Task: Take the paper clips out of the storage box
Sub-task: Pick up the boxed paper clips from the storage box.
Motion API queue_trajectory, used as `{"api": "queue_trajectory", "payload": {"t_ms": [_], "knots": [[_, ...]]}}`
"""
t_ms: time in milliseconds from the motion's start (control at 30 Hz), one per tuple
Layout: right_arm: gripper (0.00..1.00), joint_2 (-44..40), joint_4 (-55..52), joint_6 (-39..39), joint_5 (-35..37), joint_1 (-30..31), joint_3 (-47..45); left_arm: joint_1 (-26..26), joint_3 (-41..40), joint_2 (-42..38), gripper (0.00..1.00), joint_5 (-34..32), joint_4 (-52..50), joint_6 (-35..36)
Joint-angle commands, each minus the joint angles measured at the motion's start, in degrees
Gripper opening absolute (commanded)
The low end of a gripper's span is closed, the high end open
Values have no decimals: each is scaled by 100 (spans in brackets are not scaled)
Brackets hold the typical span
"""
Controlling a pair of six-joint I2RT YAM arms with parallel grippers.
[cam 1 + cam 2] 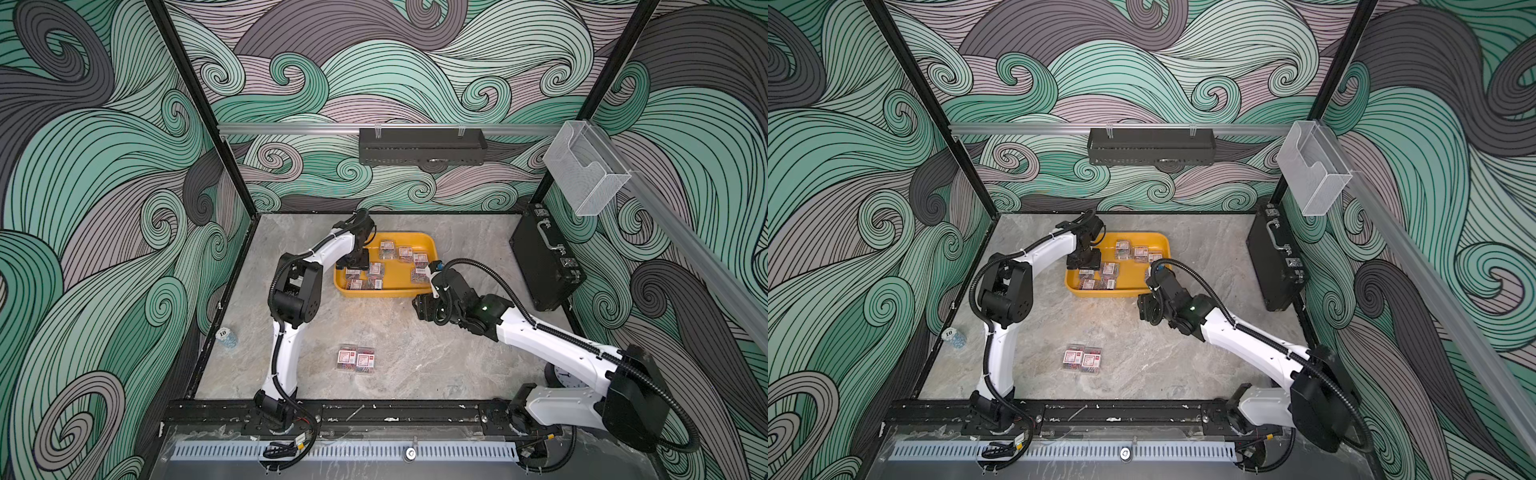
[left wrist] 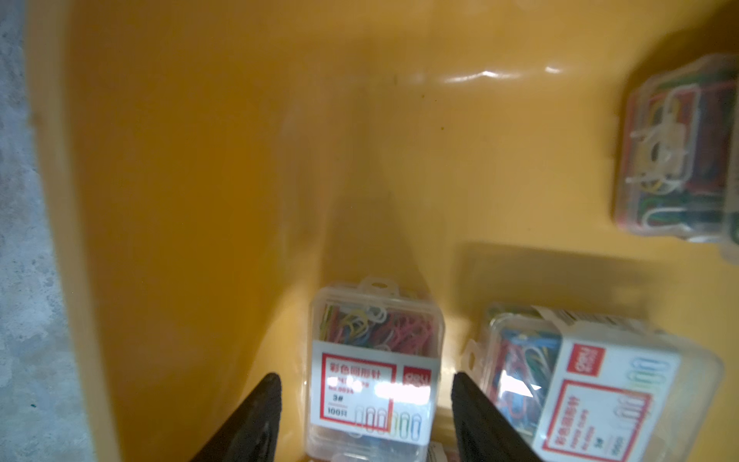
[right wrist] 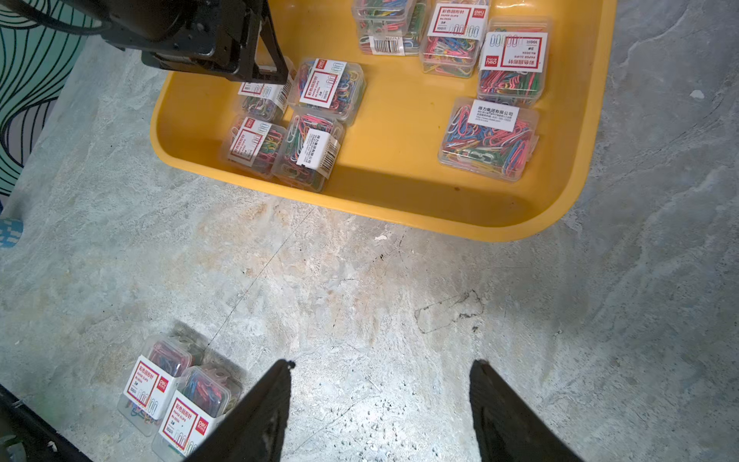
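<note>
The storage box (image 1: pixel 386 293) (image 1: pixel 1113 293) is a shallow yellow tray at the back middle of the table. Several clear boxes of paper clips (image 1: pixel 405 253) (image 3: pixel 488 138) lie in it. Two more boxes of paper clips (image 1: pixel 356 360) (image 1: pixel 1082 360) (image 3: pixel 176 394) lie side by side on the table near the front. My left gripper (image 1: pixel 353 261) (image 2: pixel 366 376) is low inside the tray's left end, open. One labelled box (image 2: pixel 376 332) sits between its fingers with a gap on each side. My right gripper (image 1: pixel 420 307) (image 3: pixel 382 362) hangs open over bare table in front of the tray's right corner.
A black briefcase (image 1: pixel 544 266) leans at the right wall, with a clear bin (image 1: pixel 582 166) mounted above it. A black shelf (image 1: pixel 422 145) hangs on the back wall. A small blue-and-white thing (image 1: pixel 226 337) stands at the table's left edge. A clock (image 1: pixel 561 376) lies under the right arm.
</note>
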Motion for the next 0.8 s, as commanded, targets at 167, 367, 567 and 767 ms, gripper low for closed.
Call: {"api": "queue_trajectory", "payload": {"t_ms": [167, 367, 567, 767], "knots": [[71, -182, -69, -61, 112, -106, -193, -50, 327, 373, 66, -115, -359, -74], [71, -207, -69, -114, 63, -167, -213, -48, 364, 460, 63, -26, -351, -101], [71, -205, -67, -96, 23, -186, -197, -50, 382, 412, 54, 64, -325, -61], [71, -199, -68, -102, 4, -190, -168, -50, 474, 390, 46, 104, -364, 0]]}}
